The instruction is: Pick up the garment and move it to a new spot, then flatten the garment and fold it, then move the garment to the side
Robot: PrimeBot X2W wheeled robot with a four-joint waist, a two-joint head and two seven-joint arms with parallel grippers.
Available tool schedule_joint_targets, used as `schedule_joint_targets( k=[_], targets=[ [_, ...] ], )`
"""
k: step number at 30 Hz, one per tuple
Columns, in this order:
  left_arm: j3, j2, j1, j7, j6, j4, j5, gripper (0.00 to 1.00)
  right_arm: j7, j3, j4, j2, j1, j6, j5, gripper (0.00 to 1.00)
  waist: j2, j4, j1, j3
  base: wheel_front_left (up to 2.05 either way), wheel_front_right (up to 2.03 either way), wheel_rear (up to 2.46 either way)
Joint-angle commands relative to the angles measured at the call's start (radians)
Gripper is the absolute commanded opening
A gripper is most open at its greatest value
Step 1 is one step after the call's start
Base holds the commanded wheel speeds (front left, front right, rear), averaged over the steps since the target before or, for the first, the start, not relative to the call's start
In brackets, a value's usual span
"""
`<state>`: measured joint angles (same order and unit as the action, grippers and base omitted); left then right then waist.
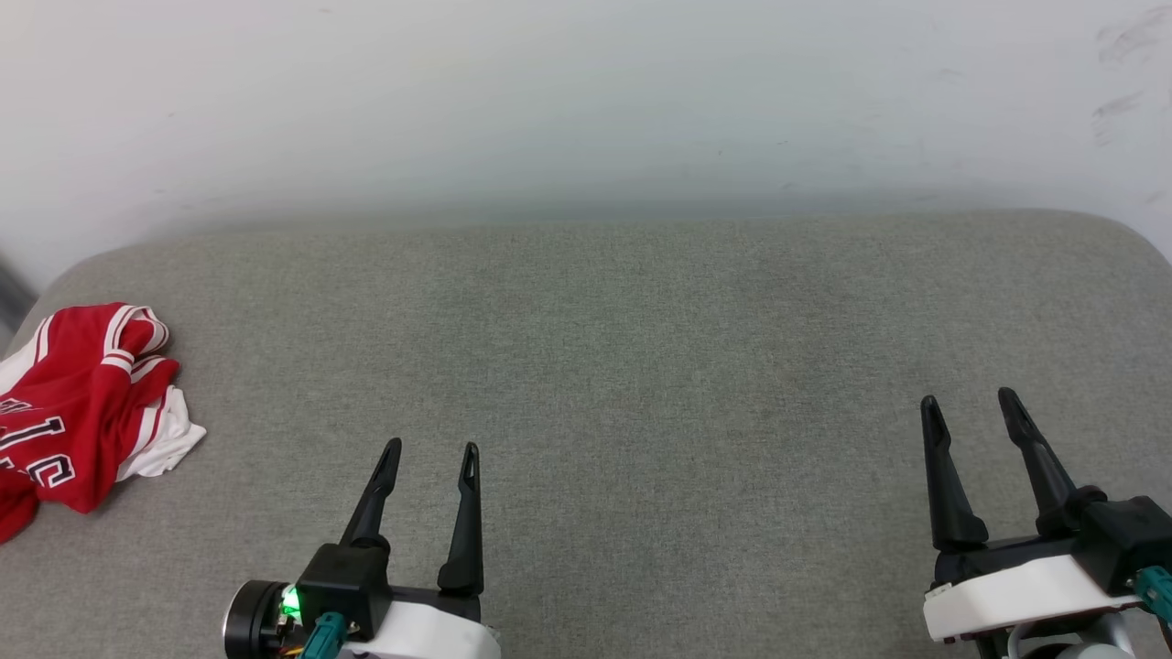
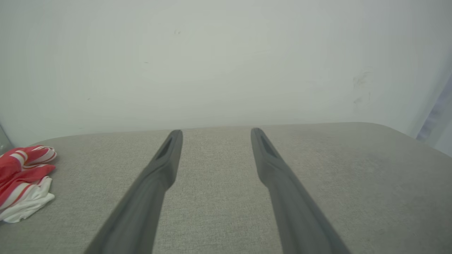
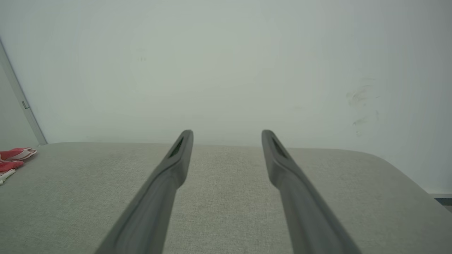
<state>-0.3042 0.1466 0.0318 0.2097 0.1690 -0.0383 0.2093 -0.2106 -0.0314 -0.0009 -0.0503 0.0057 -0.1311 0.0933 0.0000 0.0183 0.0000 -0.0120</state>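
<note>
The garment (image 1: 78,412) is a crumpled red jersey with white sleeves and black lettering, bunched at the far left edge of the grey cushioned surface (image 1: 641,366). It also appears at the left edge of the left wrist view as the garment (image 2: 23,180), and small at the left edge of the right wrist view as the garment (image 3: 14,157). My left gripper (image 1: 432,448) hovers open near the front, to the right of the garment and apart from it. My right gripper (image 1: 971,399) is open at the far right, with nothing between its fingers.
A pale wall (image 1: 586,101) rises directly behind the surface's back edge. The surface's corners are rounded, and it drops off at the right (image 3: 420,183). A grey vertical strip (image 3: 21,102) runs up the wall at the left.
</note>
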Motion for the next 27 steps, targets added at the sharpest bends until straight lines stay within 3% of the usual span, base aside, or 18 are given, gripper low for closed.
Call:
schedule_joint_targets(
  k=[1, 4, 8, 9, 17, 27],
  targets=[
    [-0.002, 0.0, -0.006, 0.009, 0.007, -0.007, -0.01, 1.0, -0.007, -0.002, -0.01, 0.0, 0.01, 0.001, -0.006, 1.0, 0.0, 0.0, 0.0, 0.0, 0.0, 0.0, 0.0],
    [0.011, -0.012, 0.003, 0.015, 0.006, -0.01, -0.002, 1.0, -0.014, 0.001, -0.015, 0.0, 0.01, 0.001, -0.017, 1.0, 0.0, 0.0, 0.0, 0.0, 0.0, 0.0, 0.0],
    [0.045, -0.036, 0.017, 0.022, -0.029, -0.003, 0.006, 1.0, -0.02, 0.004, -0.018, 0.0, 0.016, 0.001, -0.016, 1.0, 0.0, 0.0, 0.0, 0.001, 0.0, 0.0, 0.0],
    [0.08, -0.058, 0.028, 0.027, -0.064, -0.003, 0.013, 1.0, -0.028, -0.004, -0.015, 0.0, 0.017, 0.001, 0.008, 1.0, 0.0, 0.0, 0.0, 0.001, 0.0, 0.0, 0.0],
    [0.161, -0.094, 0.053, 0.042, -0.166, 0.0, -0.019, 1.0, -0.041, -0.019, 0.024, 0.0, 0.023, 0.001, 0.067, 1.0, 0.0, 0.0, 0.0, 0.002, 0.0, 0.0, 0.0],
    [0.145, -0.096, 0.059, 0.058, -0.171, -0.003, -0.092, 1.0, -0.055, -0.023, 0.06, 0.001, 0.021, 0.0, 0.029, 1.0, 0.0, 0.004, 0.0, -0.002, 0.0, 0.0, 0.0]
  ],
)
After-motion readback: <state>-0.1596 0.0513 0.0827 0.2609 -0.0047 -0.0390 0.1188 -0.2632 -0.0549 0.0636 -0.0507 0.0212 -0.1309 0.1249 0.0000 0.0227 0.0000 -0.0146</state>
